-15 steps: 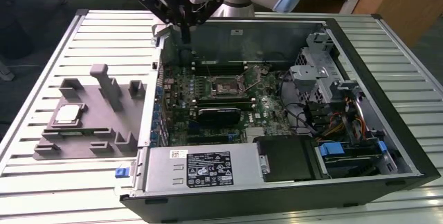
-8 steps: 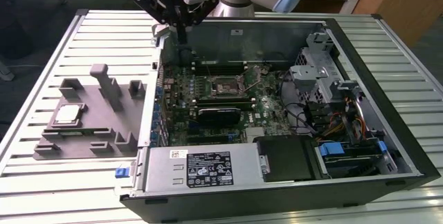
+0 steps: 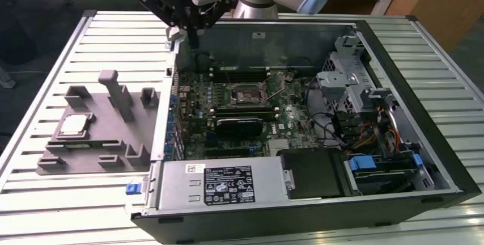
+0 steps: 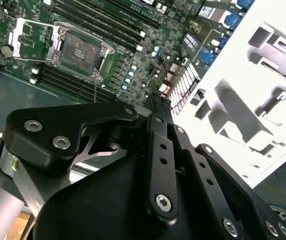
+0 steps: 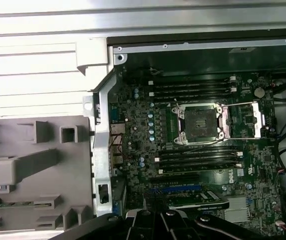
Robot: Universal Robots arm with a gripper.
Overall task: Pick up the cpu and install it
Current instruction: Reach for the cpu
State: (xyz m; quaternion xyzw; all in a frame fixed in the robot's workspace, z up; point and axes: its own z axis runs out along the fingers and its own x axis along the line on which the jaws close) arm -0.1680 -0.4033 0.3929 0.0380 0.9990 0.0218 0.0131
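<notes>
While the cpu (image 3: 73,125) rests on the tray (image 3: 98,155), the clenched, empty gripper (image 3: 189,38) hovers over the case wall (image 3: 162,121) beside it.

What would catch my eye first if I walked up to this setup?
Probably the opened computer case, its green motherboard laid bare with an open processor socket near the middle. Next, the robot's gripper hanging above the case's wall on the exterior view's left, and the shiny cpu lying on the grey fixture tray beside the case.
</notes>
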